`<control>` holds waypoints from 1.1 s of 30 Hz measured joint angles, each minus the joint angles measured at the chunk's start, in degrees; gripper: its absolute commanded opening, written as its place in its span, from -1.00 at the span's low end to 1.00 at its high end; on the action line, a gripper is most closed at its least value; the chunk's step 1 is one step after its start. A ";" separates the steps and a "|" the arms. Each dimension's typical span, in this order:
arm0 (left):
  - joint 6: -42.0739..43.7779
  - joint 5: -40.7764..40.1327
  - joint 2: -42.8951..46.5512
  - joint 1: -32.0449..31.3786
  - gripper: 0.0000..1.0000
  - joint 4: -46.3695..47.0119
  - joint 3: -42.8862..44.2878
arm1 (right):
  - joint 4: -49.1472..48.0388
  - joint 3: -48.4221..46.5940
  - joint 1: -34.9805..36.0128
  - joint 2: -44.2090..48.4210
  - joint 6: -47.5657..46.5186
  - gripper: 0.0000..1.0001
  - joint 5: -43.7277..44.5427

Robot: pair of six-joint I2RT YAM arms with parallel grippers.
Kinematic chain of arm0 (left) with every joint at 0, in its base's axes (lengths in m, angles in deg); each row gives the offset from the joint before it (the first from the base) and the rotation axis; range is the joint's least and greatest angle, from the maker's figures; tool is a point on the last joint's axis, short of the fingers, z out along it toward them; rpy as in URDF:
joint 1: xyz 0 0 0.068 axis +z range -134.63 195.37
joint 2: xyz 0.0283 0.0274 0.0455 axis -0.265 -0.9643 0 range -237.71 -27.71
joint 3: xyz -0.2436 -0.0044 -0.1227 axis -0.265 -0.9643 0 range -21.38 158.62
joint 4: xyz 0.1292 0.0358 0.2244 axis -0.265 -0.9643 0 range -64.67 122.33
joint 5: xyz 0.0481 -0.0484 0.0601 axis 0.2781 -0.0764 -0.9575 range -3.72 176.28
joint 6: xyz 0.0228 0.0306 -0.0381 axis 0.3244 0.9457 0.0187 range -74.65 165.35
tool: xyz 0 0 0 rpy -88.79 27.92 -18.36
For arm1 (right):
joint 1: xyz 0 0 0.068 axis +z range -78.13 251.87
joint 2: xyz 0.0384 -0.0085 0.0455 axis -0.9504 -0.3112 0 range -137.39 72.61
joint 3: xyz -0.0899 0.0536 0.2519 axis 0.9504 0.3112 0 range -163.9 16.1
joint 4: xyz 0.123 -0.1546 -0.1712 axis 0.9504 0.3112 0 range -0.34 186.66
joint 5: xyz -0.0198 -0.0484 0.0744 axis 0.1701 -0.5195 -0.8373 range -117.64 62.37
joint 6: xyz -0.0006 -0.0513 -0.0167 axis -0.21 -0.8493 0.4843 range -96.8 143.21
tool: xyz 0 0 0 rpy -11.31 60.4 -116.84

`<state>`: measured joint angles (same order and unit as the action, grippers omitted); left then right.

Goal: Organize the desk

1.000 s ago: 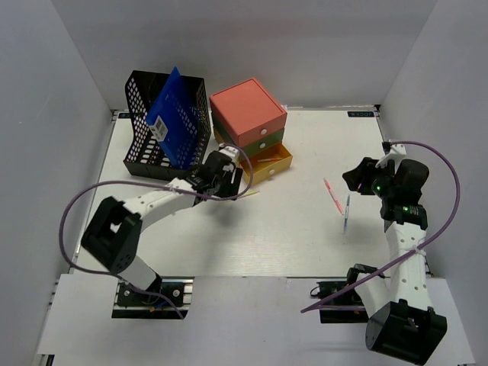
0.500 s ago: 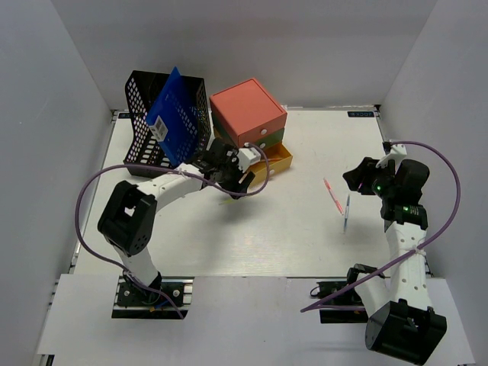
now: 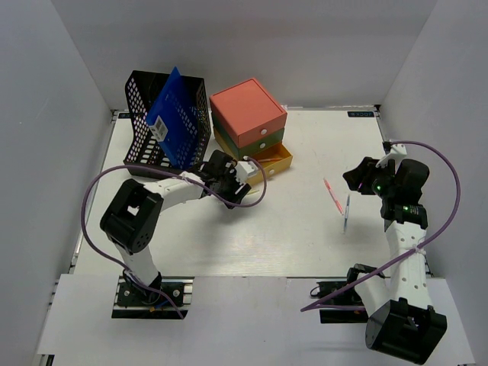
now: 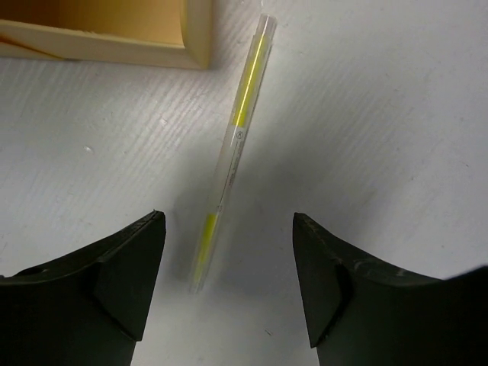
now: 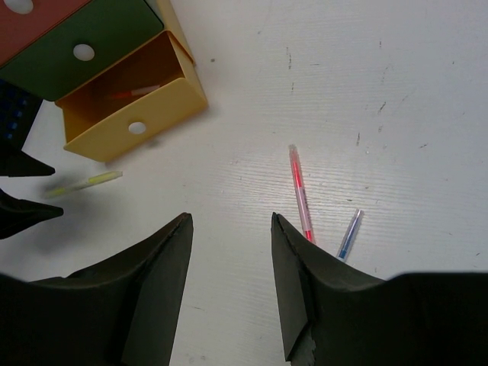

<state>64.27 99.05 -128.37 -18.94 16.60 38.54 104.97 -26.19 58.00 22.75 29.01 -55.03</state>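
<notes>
The white desk (image 3: 305, 229) carries three loose pens. A clear yellow pen (image 4: 232, 149) lies on it just in front of the open yellow drawer (image 4: 107, 30). My left gripper (image 4: 229, 217) is open and empty right above the pen's near end, which lies closer to the left finger. In the top view the left gripper (image 3: 242, 177) sits beside that drawer (image 3: 274, 162). My right gripper (image 5: 231, 217) is open and empty, held above the desk at the right (image 3: 358, 179). A red pen (image 5: 300, 194) and a blue pen (image 5: 349, 235) lie nearly beneath its fingers.
A stacked drawer box (image 3: 248, 114) with a coral top, a green drawer and a yellow drawer stands at the back. A red item (image 5: 133, 93) lies inside the open drawer. A black mesh file holder (image 3: 145, 130) with a blue folder (image 3: 177, 118) stands back left.
My left gripper has come down and turned in front of the open yellow drawer. The right arm has not moved.
</notes>
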 measured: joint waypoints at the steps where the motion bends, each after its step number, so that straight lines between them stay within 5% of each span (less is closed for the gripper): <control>1: 0.11 -0.26 -0.26 0.00 0.53 0.55 0.00 | -0.02 0.00 0.00 0.00 0.00 0.03 0.00; 10: 0.70 -0.55 -3.56 0.00 0.28 2.58 0.07 | -0.04 0.00 -0.04 0.00 -0.07 0.03 0.00; 18: -0.13 -0.92 -3.58 -0.42 -0.53 4.57 -0.72 | -0.04 0.00 -0.13 0.00 -0.13 0.02 0.00; 24: -1.03 -4.50 -2.25 -1.77 -0.93 7.91 -3.19 | -0.04 0.00 -0.37 0.00 -0.15 0.01 -0.02; 33: 2.10 2.45 6.10 -3.39 -1.00 0.85 -6.10 | -0.04 0.00 -0.37 0.00 -0.15 0.01 -0.09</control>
<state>66.37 101.50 -122.27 -22.33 17.46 32.44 104.93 -26.19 57.63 22.75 28.85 -55.12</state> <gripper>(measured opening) 0.172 0.505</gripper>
